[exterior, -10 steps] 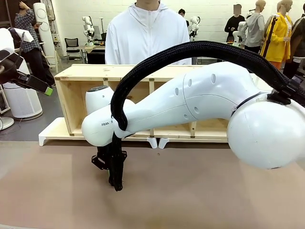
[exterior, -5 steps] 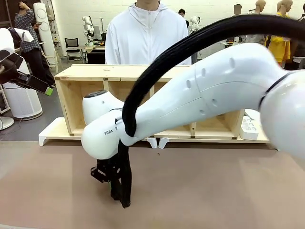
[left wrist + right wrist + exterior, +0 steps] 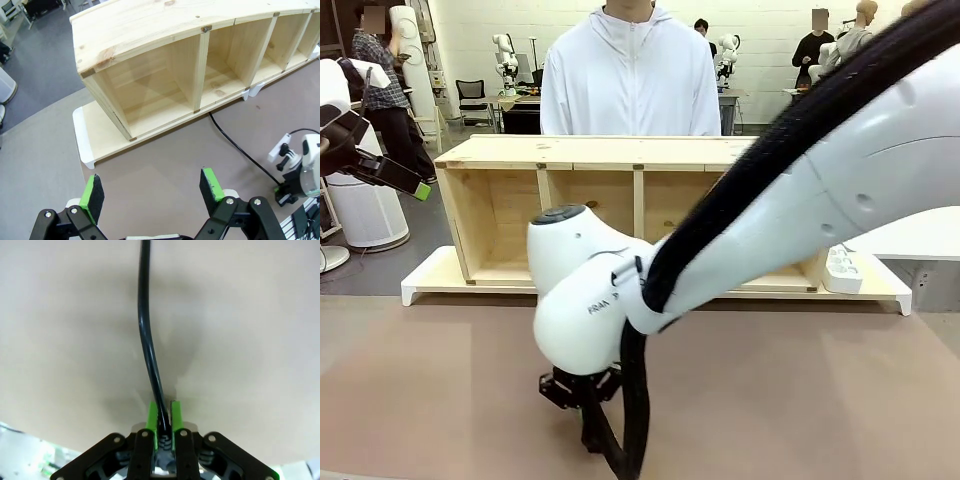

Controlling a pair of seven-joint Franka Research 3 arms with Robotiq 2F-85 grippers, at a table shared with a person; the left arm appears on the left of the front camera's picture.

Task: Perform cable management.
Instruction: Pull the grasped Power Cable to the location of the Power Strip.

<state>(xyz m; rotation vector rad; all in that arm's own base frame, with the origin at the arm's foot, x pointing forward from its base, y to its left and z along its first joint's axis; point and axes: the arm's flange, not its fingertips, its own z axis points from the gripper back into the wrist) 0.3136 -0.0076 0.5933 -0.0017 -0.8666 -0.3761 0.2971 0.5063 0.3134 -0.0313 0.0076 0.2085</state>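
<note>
Gripping the cable [image 3: 146, 340], the right claw [image 3: 163, 409] is clenched on it, green pads [image 3: 151, 415] pressed to either side.

Cable: thin, round, glossy black, far narrower than a pad. It leaves the fingertips and runs straight ahead of the claw, bowing slightly, over the matte tan worktop [image 3: 240, 315].

Left claw [image 3: 151, 184] released, pads wide apart, nothing between them. Ahead of it: wooden shelf unit [image 3: 150, 30], pale knotty pine, square open compartments, on a white-edged board [image 3: 100, 135].

Left wrist view adds the cable's run: from the shelf's foot it slants over the worktop toward the right arm [image 3: 311, 165], ahead and to one side of the left claw.

Front view adds that arm's smooth white shell and thick braided hose [image 3: 720, 220]. A person [image 3: 630, 80] in a white hooded top stands behind the shelf.
</note>
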